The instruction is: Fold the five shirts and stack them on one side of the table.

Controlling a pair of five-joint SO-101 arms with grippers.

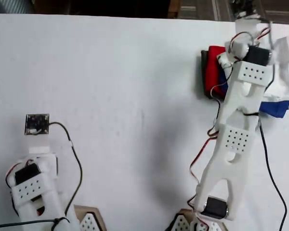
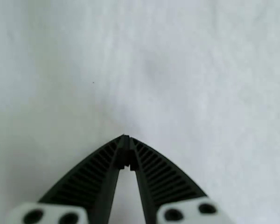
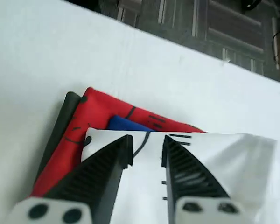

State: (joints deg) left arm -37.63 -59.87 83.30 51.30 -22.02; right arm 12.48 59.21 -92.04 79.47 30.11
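Note:
Folded shirts lie stacked at the table's far right: a dark grey shirt [image 3: 60,128] at the bottom, a red shirt [image 3: 100,112] on it, then a blue shirt [image 3: 129,124], and a white shirt [image 3: 219,158] with black line print on top. My right gripper [image 3: 147,142] hovers open just over the white shirt's edge, nothing between its fingers. From above, the right arm [image 1: 236,139] stretches over the red shirt [image 1: 216,65] and blue shirt [image 1: 275,108]. My left gripper [image 2: 125,141] is shut and empty above bare table; the left arm [image 1: 31,185] sits at the near left corner.
The white table [image 1: 120,86] stretches wide between the two arms. Its far edge [image 3: 186,49] runs close behind the stack, with dark floor beyond. Cables [image 1: 74,159] trail from both arms near the front edge.

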